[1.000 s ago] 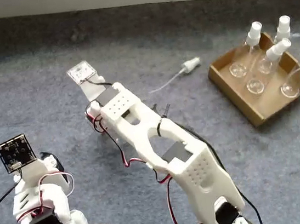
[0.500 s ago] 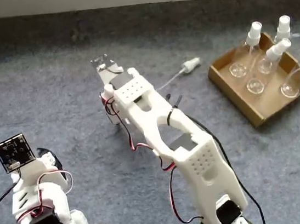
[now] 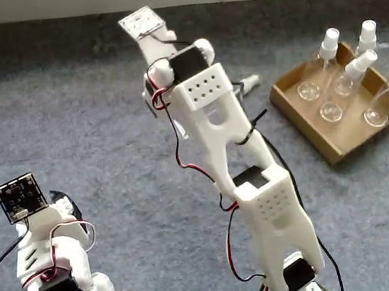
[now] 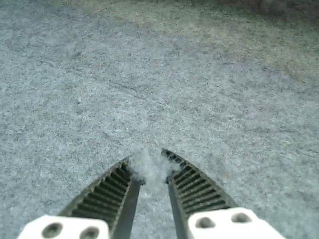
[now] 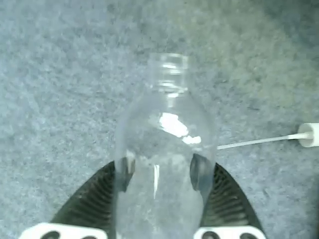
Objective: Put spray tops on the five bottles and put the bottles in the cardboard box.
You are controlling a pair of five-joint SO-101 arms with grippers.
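Gripping a clear bottle (image 5: 167, 124) round its body, the right gripper (image 5: 160, 167) has a jaw pressed against each side; the bottle's threaded neck is open, with no spray top on it, and points away from the wrist over the grey carpet (image 5: 60, 74). Near it, apart from the glass, a loose white spray top (image 5: 310, 134) lies on the carpet with its thin tube stretched toward the bottle. From the high view this spray top (image 3: 249, 81) shows just past the raised right arm (image 3: 212, 114), between that arm and the cardboard box (image 3: 298, 114). Four bottles (image 3: 331, 110) with white spray tops on lean inside the box. The left gripper (image 4: 149, 167) is released, its jaws a little apart with nothing between them, over bare carpet, and the left arm (image 3: 52, 264) sits well apart from the box
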